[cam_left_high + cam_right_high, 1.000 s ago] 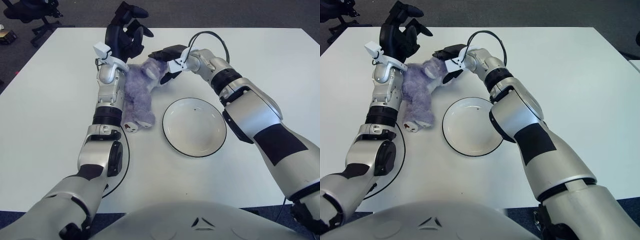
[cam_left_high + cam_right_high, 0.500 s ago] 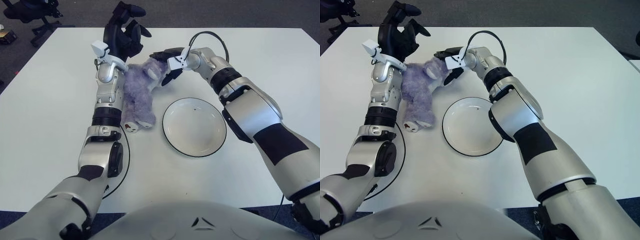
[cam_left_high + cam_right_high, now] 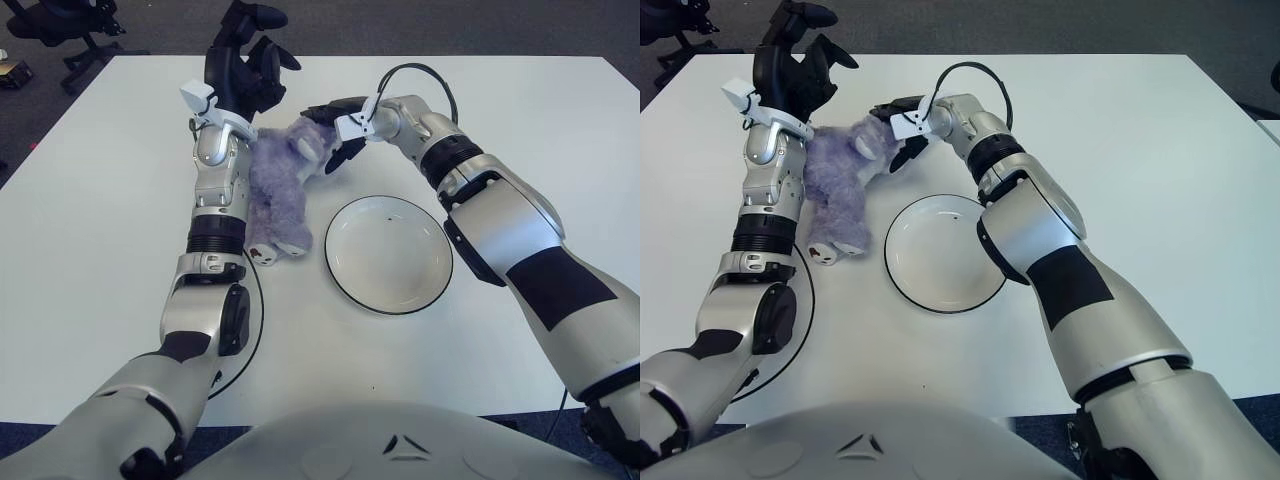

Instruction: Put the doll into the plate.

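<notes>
Doll (image 3: 277,190) lengthwise — head far (right hand (image 3: 335,130) there), feet near.

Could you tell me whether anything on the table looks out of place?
Only the purple doll: it lies slumped on the table left of the empty plate, not in it. The right robot hand is at its head.

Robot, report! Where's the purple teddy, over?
Right hand at the doll's head, grip unclear. Left hand open beyond the doll, holding nothing. Doll lies on the table, left of the empty plate. Path looks clear.
</notes>
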`<control>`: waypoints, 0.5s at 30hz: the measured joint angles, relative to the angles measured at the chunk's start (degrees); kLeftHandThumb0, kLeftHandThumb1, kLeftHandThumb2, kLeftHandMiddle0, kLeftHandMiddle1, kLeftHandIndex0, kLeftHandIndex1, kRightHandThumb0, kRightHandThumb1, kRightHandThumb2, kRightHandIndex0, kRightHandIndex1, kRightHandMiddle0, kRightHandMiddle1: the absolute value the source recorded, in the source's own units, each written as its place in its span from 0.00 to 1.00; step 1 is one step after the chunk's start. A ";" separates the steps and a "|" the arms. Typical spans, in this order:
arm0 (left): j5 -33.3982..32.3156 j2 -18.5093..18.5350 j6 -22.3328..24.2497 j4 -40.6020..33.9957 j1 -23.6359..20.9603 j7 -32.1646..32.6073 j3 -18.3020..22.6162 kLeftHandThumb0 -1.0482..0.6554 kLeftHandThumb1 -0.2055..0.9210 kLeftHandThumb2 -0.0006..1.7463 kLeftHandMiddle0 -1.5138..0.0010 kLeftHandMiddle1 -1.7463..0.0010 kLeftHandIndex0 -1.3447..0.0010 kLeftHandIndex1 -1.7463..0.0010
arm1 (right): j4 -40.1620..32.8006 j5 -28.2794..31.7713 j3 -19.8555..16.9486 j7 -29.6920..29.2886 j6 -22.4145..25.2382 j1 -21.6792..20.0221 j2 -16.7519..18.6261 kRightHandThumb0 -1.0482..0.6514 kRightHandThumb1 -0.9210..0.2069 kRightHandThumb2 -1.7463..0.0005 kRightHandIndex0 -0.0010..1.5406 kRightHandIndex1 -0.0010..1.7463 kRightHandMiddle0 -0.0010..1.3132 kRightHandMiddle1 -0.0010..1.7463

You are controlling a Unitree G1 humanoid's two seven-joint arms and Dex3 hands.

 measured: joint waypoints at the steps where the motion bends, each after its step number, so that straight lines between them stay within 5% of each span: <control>1: 0.00 0.00 -0.10 0.00 0.00 0.01 0.01 0.61 0.66 0.50 0.57 0.12 0.65 0.22 | 0.01 -0.61 0.59 -2.58 -0.19 0.69 0.04 0.61 0.49 0.32 0.36 0.96 0.38 0.91; 9: -0.01 -0.01 -0.84 -0.34 0.05 0.12 0.18 0.61 0.65 0.50 0.57 0.12 0.64 0.22 | 0.14 -3.19 3.31 -14.19 -1.79 4.05 -0.15 0.62 0.53 0.25 0.36 1.00 0.34 0.98; 15: -0.58 0.10 -0.86 -1.91 0.74 0.04 0.27 0.61 0.65 0.50 0.56 0.12 0.63 0.23 | 0.22 -5.16 5.29 -18.27 -2.91 4.19 -1.00 0.62 0.47 0.30 0.34 0.98 0.29 1.00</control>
